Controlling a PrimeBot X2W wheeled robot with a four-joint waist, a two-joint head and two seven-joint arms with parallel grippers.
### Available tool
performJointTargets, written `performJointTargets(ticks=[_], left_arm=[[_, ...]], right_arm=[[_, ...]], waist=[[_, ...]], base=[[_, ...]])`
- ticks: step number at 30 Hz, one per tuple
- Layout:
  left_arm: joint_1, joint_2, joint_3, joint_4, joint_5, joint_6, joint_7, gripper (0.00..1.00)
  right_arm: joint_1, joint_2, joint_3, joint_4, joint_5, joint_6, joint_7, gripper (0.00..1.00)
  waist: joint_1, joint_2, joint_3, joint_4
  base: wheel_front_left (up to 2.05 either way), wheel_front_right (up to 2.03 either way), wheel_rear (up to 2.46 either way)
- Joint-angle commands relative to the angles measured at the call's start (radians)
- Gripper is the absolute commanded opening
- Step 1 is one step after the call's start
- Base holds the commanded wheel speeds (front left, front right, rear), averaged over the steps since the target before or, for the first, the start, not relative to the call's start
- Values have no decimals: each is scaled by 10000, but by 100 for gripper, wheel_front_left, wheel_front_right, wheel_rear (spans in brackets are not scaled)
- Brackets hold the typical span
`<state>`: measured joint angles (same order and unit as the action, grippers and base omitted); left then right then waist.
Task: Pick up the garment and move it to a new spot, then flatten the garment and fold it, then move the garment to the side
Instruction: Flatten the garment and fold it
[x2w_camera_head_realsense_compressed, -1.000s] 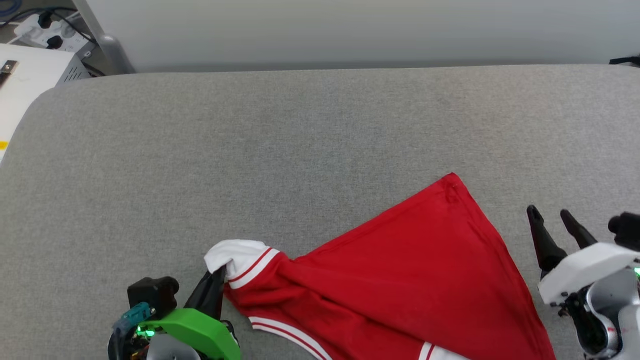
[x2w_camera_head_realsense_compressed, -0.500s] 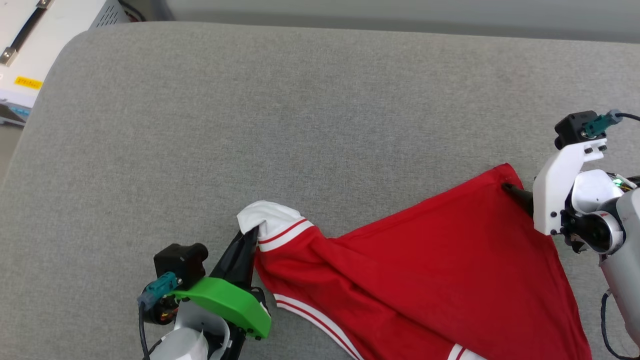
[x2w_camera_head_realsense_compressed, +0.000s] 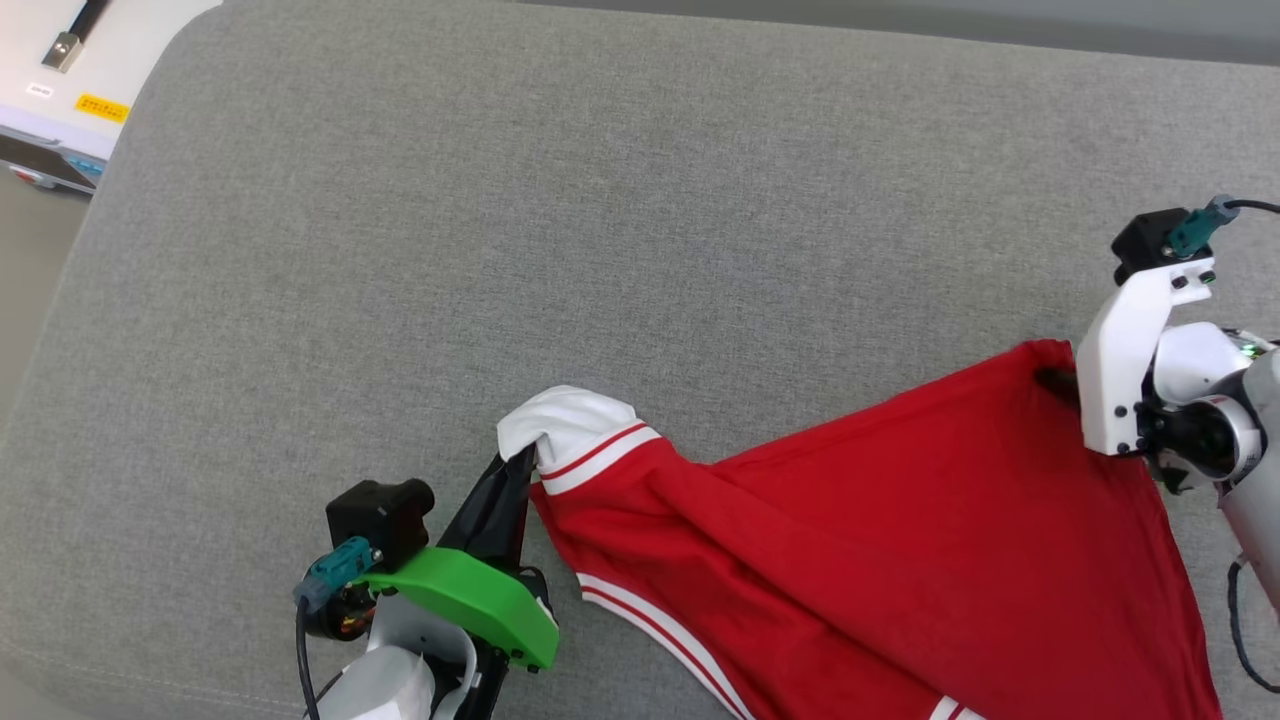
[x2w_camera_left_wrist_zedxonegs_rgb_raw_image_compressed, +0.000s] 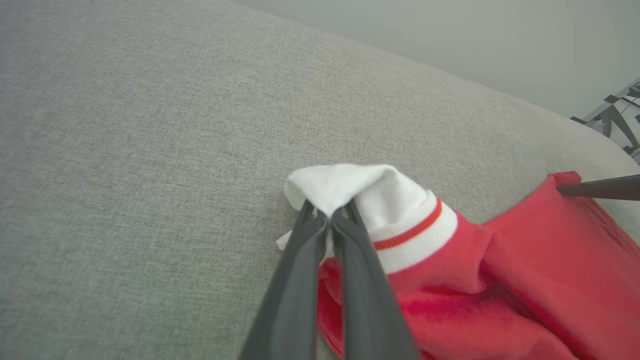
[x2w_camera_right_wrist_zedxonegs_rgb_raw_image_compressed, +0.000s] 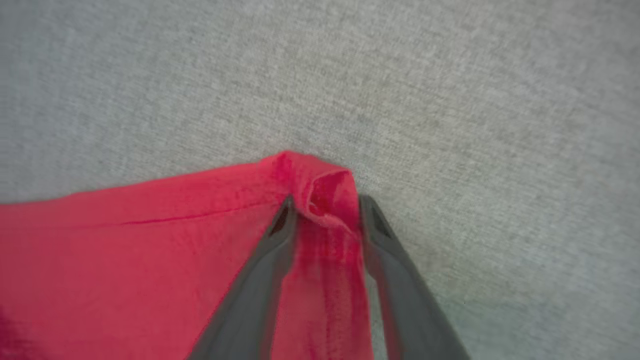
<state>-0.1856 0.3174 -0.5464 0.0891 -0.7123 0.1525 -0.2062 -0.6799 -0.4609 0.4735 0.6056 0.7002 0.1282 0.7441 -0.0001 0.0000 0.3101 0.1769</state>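
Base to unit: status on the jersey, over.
Left gripper shut on garment at white sleeve. Right gripper open astride red corner, not pinched yet. Garment rumpled on grey cushion; nothing in the way.

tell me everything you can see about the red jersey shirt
The garment is a red, soft-looking jersey with a white sleeve and red-white striped trim. It lies rumpled on the grey cushion, its lower part cut off by the head view. The left hand pinches the white sleeve; the right hand straddles its far red corner, not yet clamped.
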Motion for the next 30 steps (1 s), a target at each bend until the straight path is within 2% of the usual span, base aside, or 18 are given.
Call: performJointTargets(ticks=[1,9,16,23,30], left_arm=[[-98,-23,9,29,25,-40,-65,0],[-301,92,112,217,-42,-107,-53,0],[-1115,675,523,560,-56,-225,237,0],[-2902,1228,813,1458,-189,-736,1087,0],[-5646,1440,1020,3265,-245,-1456,1800,0]], right_arm=[[766,434,539,468,206,25,316,0],[-18,113,48,151,623,25,-724,0],[-672,63,-685,-136,263,25,-1943,0],[-1317,437,-1465,112,-481,25,-2796,0],[-2597,916,-2137,441,-1369,25,-3567,0]], waist=[[1,0,-67,-32],[1,0,-648,-206],[1,0,-1381,-829],[1,0,-1685,-1373],[1,0,-1233,-1770]], base=[[0,0,0],[0,0,0],[0,0,0],[0,0,0],[0,0,0]])
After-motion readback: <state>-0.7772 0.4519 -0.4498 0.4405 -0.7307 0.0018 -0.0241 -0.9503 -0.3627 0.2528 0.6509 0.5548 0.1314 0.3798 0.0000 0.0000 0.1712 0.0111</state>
